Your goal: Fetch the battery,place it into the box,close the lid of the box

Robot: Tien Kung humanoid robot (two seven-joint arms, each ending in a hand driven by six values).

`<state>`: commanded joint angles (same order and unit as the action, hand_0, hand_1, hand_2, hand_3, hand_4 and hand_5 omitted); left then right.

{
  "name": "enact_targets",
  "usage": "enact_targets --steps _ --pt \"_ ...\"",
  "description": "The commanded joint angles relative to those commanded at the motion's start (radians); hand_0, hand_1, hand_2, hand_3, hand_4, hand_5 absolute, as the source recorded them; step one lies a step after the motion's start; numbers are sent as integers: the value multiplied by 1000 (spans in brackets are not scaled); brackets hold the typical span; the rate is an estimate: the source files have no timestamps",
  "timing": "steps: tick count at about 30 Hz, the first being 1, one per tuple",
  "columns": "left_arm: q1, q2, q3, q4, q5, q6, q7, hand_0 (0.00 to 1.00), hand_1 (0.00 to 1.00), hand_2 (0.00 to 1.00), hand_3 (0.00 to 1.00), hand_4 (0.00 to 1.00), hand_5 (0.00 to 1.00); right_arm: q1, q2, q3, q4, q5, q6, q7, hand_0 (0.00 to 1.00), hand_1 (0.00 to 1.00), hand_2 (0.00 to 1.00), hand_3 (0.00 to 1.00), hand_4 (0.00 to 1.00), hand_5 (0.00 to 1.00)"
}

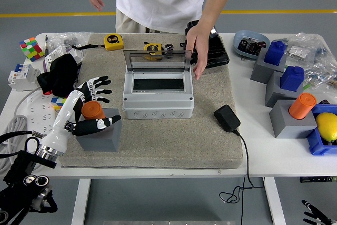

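Now the left hand (87,110), fingers spread, brackets the orange battery (92,111) without gripping.

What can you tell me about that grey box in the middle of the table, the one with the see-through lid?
The grey box looks like hard plastic, rectangular, with round marks along its front wall. Its clear lid is hinged at the far edge and stands open, nearly upright. Inside, a dark rectangular opening shows; I see nothing placed in it. It sits on the beige mat at the table's middle. A person's hand hangs by the lid's right end; whether it touches is unclear. The robot's left hand is apart from it.
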<state>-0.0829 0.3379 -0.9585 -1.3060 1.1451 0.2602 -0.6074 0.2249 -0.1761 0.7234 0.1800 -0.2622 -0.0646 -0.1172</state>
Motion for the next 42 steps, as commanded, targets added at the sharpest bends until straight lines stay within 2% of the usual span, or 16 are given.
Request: enact_targets --steps 4,5,10,11,16,17,22,23,28,29,34,35,40,41,42 --pt "-11 -4 20 15 -26 2 -17 466 655 759 773 998 2 2 0 -3 0 1 0 -1 642 692 684 562 930 492" --pt "-13 -5 27 20 -38 2 -24 461 607 644 724 998 2 2 0 -5 0 1 0 -1 642 694 684 563 931 488" --pt "-18 -6 49 37 -64 5 -38 461 607 644 724 998 2 3 0 -12 0 3 -1 -2 642 694 684 563 931 488" --pt "-19 -6 53 42 -69 6 -38 451 556 546 666 998 2 2 0 -15 0 5 -1 -1 642 693 684 563 932 489" --pt "-22 -10 62 62 -93 7 -38 451 556 546 666 998 2 -2 2 -19 0 8 -2 0 642 693 684 563 932 489" --pt "-22 -10 63 65 -96 6 -38 392 424 437 531 974 2 -3 2 -19 0 8 -2 0 642 693 684 563 932 489" --pt "-23 -12 69 77 -122 3 -38 392 424 437 531 974 2 -4 3 -14 0 7 -2 0 642 693 684 563 932 489" --pt "-24 -13 70 79 -127 2 -38 323 340 370 475 940 2 -5 4 -11 0 5 -2 0 642 694 684 562 933 490" --pt "-26 -16 72 82 -143 -1 -38 323 340 370 475 940 2 -6 5 -5 0 3 -1 -1 642 694 684 562 933 490" --pt "-27 -16 72 82 -148 -2 -38 187 233 298 380 885 2 -6 5 -3 0 1 -1 -1 642 692 684 563 932 488" --pt "-34 -23 75 89 -163 -2 -38 187 233 298 380 885 2 -5 5 -4 0 2 -1 -1 642 692 684 563 932 488" --pt "-35 -25 76 90 -165 -3 -38 61 138 231 301 779 2 -5 6 -5 0 4 -1 0 642 692 683 563 933 488" --pt "-41 -31 83 92 -165 0 -38 61 138 231 301 779 2 -5 7 -9 0 7 -1 1 642 692 683 563 933 488" --pt "-41 -31 85 92 -165 1 -38 18 84 199 268 717 2 -5 7 -8 0 7 -1 1 642 693 684 564 932 486" --pt "-41 -31 87 92 -165 2 -38 18 84 199 268 717 2 -6 7 -9 0 7 -1 1 642 693 684 564 932 486"
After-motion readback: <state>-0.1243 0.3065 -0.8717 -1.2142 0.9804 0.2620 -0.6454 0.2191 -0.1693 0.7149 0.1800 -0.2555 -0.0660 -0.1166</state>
